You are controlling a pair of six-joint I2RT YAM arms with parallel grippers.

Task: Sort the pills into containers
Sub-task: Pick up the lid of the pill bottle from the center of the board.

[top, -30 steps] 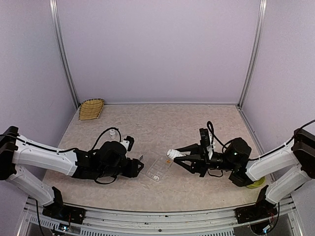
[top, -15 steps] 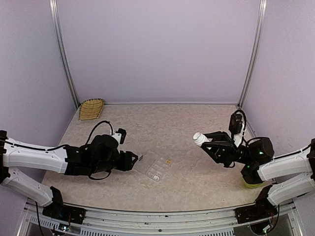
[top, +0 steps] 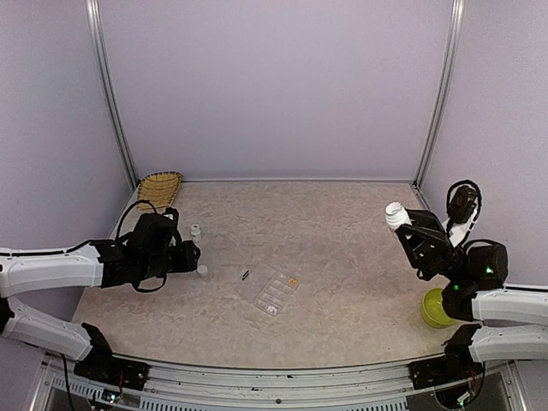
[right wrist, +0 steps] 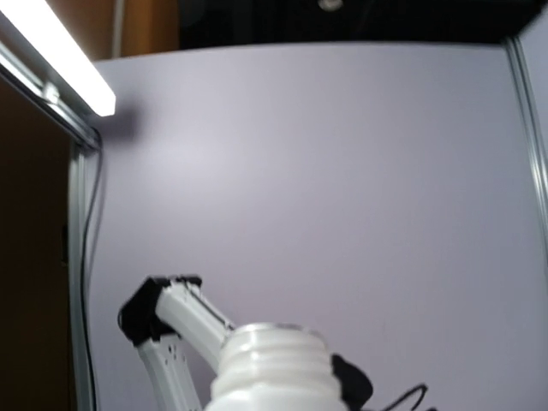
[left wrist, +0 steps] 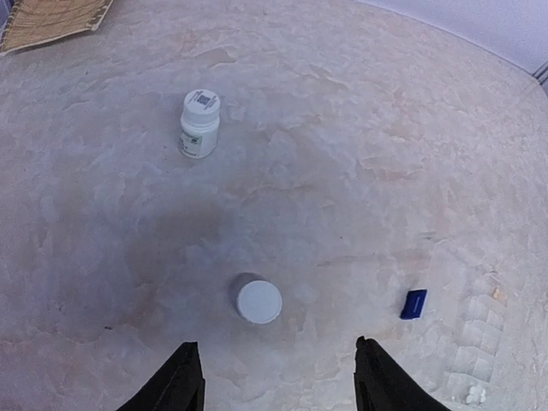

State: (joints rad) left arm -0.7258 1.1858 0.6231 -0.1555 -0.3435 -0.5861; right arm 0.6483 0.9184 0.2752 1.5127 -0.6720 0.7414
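Risk, spill: the right fingers (top: 413, 235) are clamped on the open white bottle (top: 395, 213), high at the right of the top view and far from the organizer box (top: 272, 290). The mouth points up now. If the bottle tilts on the way, what is inside may fall on the tabletop (top: 325, 223) and not in a cell.
Risk, wrong cell: the cells are small, so a pour that is too fast may mix the kinds.
Risk, push: the box looks light, and a touch from the fingers or the bottle may slide it.
Risk, left side: the white cap (left wrist: 259, 301) lies just above the left fingers (left wrist: 182, 387) in the wrist view. A low move may knock it.
Left fingers: apart, with nothing between them.
Pills (left wrist: 473, 394): some pale ones and one orange lie in the box, at lower centre of the top view.
Box against fingers: right of the left fingers, near but not touching. It is lower left of the right fingers, well apart.
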